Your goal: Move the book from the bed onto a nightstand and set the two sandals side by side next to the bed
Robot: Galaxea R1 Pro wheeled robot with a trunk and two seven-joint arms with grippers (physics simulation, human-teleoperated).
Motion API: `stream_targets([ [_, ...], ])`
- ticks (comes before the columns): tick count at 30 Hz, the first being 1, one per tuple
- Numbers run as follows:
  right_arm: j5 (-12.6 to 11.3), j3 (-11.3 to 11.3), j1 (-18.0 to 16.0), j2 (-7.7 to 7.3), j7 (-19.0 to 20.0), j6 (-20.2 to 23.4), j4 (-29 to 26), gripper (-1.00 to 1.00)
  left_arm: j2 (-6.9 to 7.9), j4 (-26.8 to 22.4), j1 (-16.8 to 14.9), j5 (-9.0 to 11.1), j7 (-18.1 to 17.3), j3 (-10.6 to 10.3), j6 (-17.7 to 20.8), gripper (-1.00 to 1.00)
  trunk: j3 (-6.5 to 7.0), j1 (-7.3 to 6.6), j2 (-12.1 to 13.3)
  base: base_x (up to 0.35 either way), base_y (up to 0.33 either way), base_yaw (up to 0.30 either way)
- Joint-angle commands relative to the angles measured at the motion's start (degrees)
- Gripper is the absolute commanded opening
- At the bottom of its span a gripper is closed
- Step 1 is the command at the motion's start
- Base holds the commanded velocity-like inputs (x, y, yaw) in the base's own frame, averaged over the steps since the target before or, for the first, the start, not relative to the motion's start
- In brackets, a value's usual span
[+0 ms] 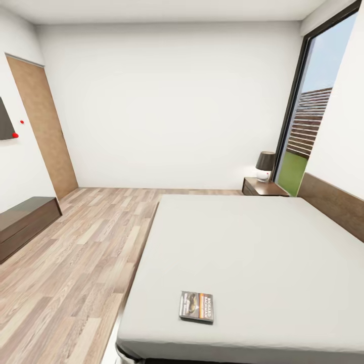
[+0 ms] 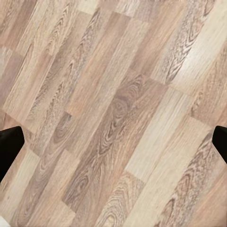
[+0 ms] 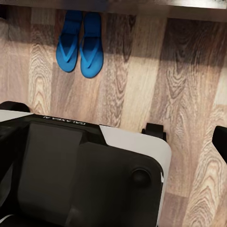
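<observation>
**At the foot of the bed: book in sight, sandals already paired**

Near the close corner of the plain light-grey mattress on its dark wood frame lies the thin dark-grey paperback with the orange band, flat, cover up, well within reach from this end. Far off by the tall dark-framed window stands the glossy dark reddish-brown nightstand, a dark-shaded lamp on top, so room there looks tight. Down on the brown wood-plank floor, the right wrist camera catches two bright blue flip-flop sandals side by side, touching, heels tucked under a dark edge, probably the bed frame. That half seems done! Left gripper hangs spread wide over bare planks, gripping nothing. Right gripper's spread I cannot tell; the robot's dark base blocks much. A long low brown bench and wooden door line the left wall
</observation>
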Motion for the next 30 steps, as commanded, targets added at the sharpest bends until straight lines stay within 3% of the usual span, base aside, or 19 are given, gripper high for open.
stream_targets([
  [1, 0.48, -0.5, -0.02, -0.01, 0.25, 0.28, -0.1, 1.0, 0.02, 0.1, -0.06, 0.6, -0.46, 0.08, -0.11, 1.0, -0.09, 0.02, -0.07, 0.047, 0.089, 0.0],
  [30, 0.48, -0.5, -0.02, 0.12, 0.25, 0.28, -0.09, 1.0, -0.3, 0.12, 0.03, 0.55, -0.46, 0.05, -0.34, 1.0, -0.09, 0.02, -0.07, 0.02, 0.014, 0.0],
])
